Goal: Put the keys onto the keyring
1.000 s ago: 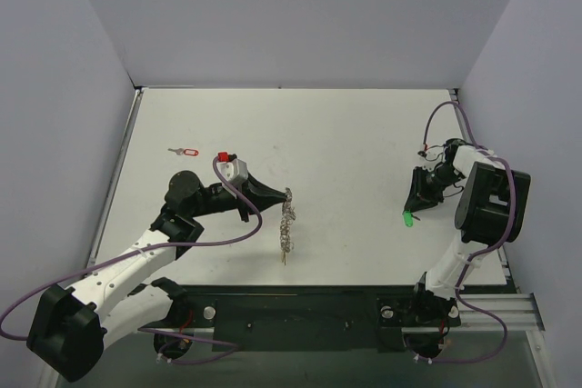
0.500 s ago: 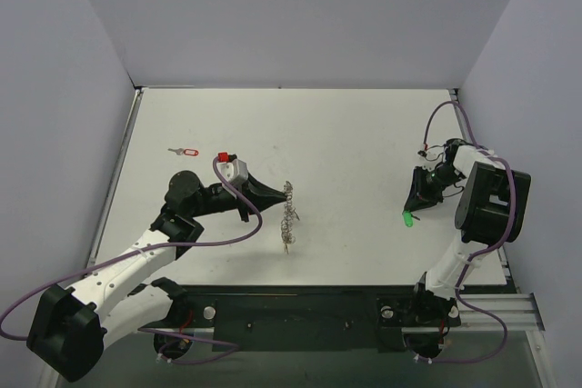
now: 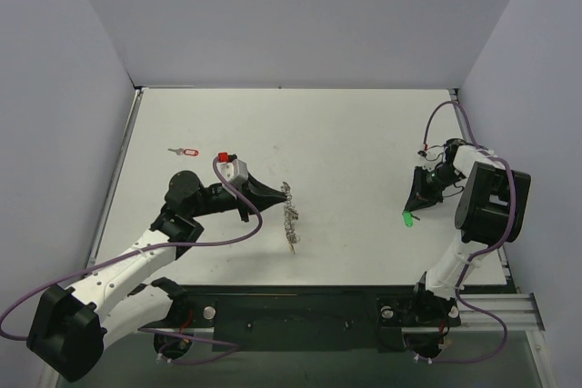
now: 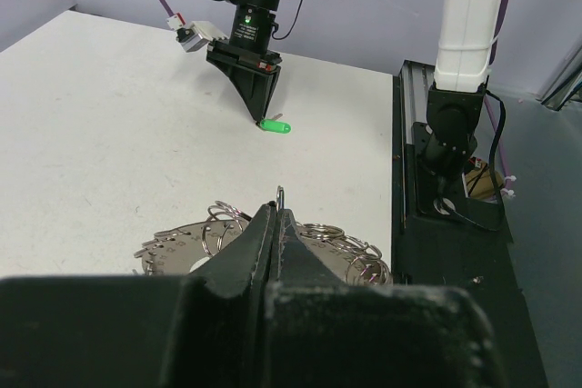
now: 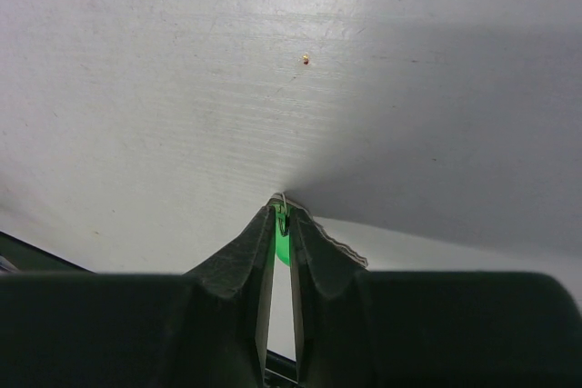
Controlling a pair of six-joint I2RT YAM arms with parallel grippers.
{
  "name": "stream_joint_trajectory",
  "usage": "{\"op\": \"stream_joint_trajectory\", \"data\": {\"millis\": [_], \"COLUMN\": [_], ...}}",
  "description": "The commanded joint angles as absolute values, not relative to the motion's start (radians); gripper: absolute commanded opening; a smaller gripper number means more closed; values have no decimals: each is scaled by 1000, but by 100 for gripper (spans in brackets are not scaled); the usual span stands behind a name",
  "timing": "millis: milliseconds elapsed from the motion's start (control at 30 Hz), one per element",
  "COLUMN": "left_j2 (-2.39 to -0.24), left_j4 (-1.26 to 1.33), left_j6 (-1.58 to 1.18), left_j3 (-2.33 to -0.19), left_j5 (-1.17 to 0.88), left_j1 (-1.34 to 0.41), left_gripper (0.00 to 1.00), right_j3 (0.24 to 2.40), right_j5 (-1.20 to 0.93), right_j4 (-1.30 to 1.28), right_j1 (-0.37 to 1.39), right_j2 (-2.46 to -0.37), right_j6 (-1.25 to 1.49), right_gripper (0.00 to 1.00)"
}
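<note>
While the left end effector (image 3: 283, 194) is pressed together on the keyring (image 3: 289, 218), the ring stands on its edge over the near middle of the worktop (image 3: 346, 134). At the right side, the right end effector (image 3: 411, 212) points down, and its fingers are almost together, pinching the green key (image 3: 408, 219) at the surface. The red key (image 3: 187, 151) lies flat at the far left, well apart from both.

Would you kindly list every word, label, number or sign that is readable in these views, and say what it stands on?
None can be read: the keyring, the green key, the red key, the left arm and the right arm show no legible print in any view.
</note>
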State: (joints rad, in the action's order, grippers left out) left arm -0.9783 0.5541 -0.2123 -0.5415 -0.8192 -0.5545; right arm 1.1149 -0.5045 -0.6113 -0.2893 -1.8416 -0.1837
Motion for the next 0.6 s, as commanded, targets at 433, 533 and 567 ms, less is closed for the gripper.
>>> {"op": "stream_joint_trajectory", "data": {"millis": [433,533,567], "left_j2": [-951,-951,-950], "left_j4": [580,578,577], "left_j6": [-195,-192,-190], "left_j3": [-598,-598,-598], "left_j5": [-831,-831,-831], "left_j1": [-548,-549,-549], "left_gripper": [0,0,0], "right_j3": [1147,1152,1155], "right_j5": [-514,-569,-609], "right_j4": [-678,-695,-702], "right_j1": [-296,-296,-296], "right_j2": [-1825,-1796,-1787], "right_j6": [-204,-241,-276], "right_gripper": [0,0,0]}}
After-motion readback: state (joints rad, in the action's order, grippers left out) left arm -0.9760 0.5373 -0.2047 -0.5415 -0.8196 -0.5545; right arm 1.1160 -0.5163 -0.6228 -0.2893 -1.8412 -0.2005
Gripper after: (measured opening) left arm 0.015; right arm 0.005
